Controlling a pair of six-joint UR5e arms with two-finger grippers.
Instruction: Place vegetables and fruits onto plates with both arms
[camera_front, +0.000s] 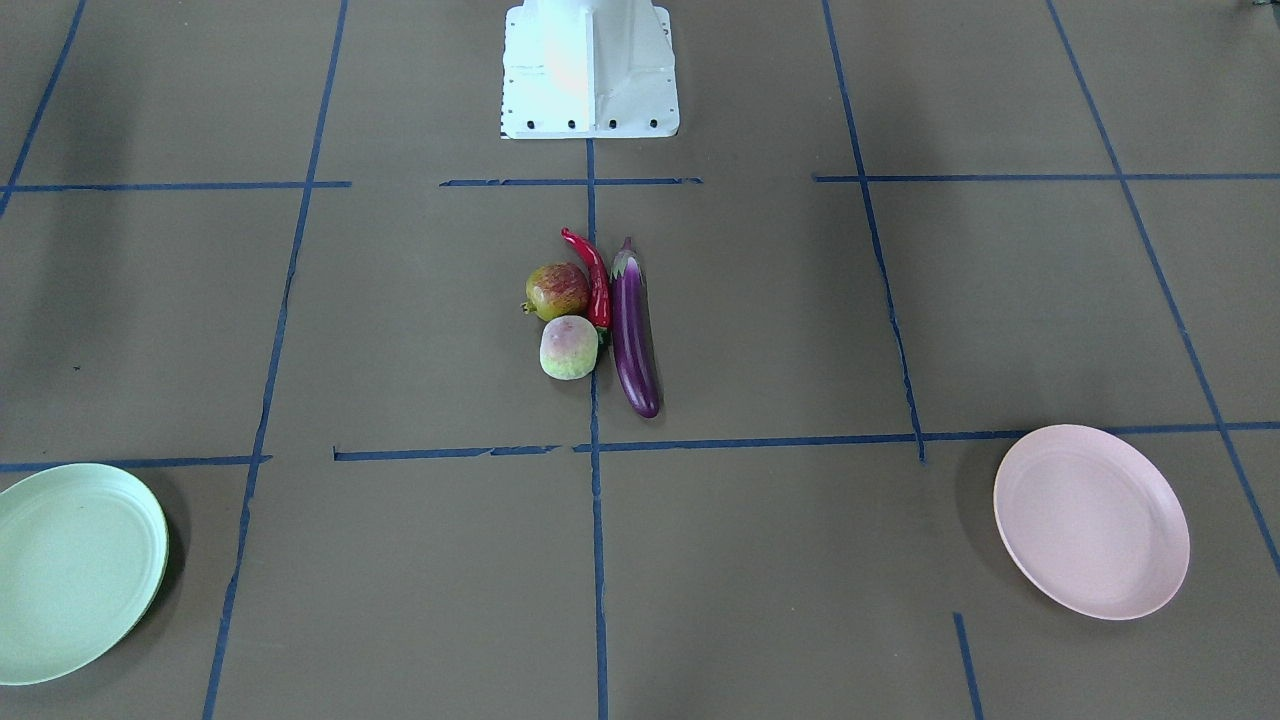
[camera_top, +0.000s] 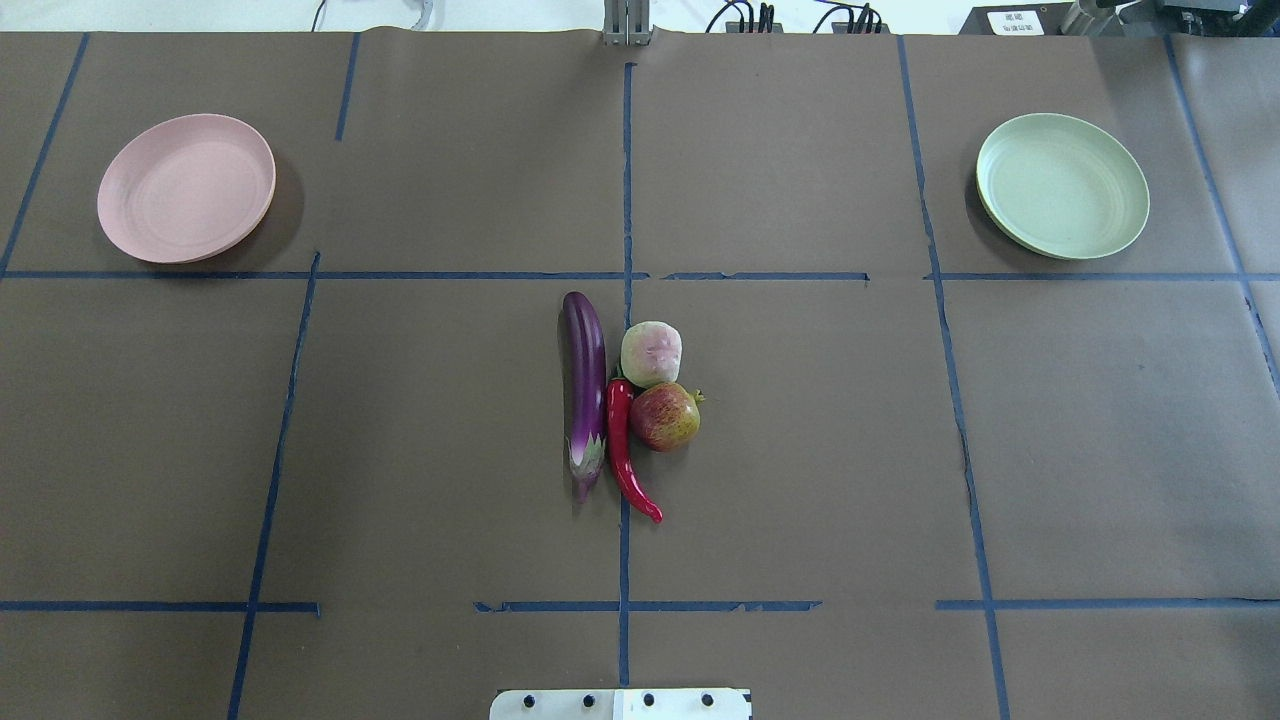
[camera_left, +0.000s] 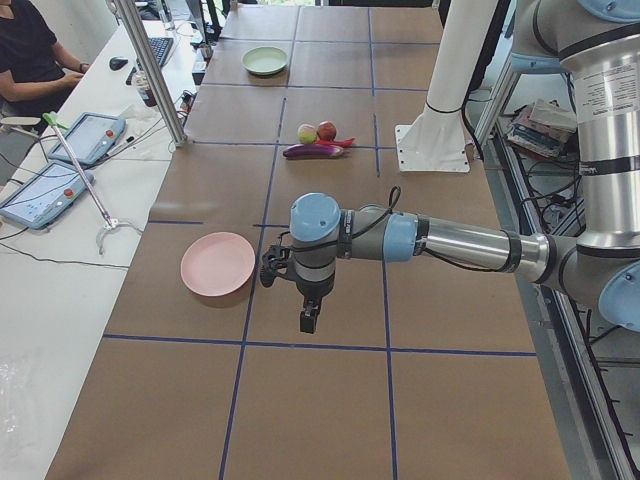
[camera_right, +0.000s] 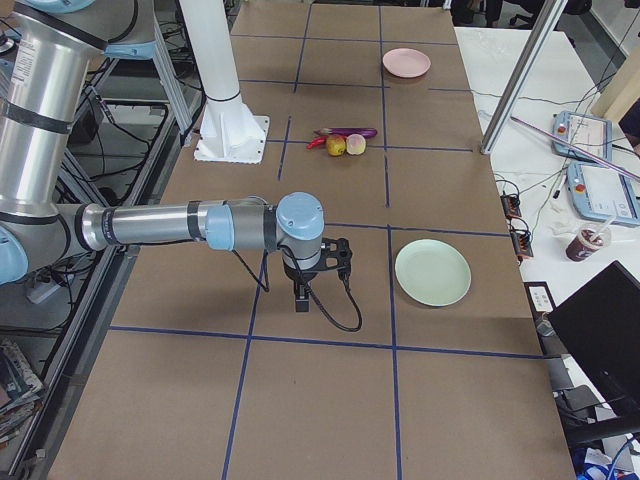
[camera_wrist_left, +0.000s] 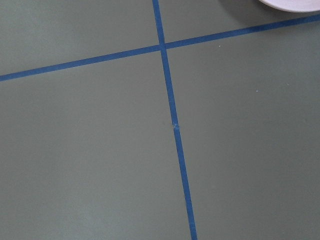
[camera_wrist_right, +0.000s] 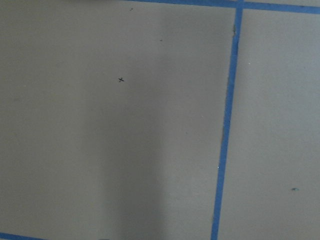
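Eggplant (camera_front: 634, 335) is lying mid-table in the front view, with chili (camera_front: 594, 280) pressed alongside and pomegranate (camera_front: 557, 291) and peach (camera_front: 569, 347) tucked against it. Green plate (camera_front: 70, 570) and pink plate (camera_front: 1090, 520) are sitting bare, well apart. Overhead is showing the same cluster. From the left end, left gripper (camera_left: 310, 318) is hanging near the pink plate; from the right end, right gripper (camera_right: 301, 298) is hanging near the green plate. Parted or closed, I can't tell. Wrist views are showing mostly table. The eggplant is looking stiff, glossy, likely slippery, so I'd be pinching it mid-body.
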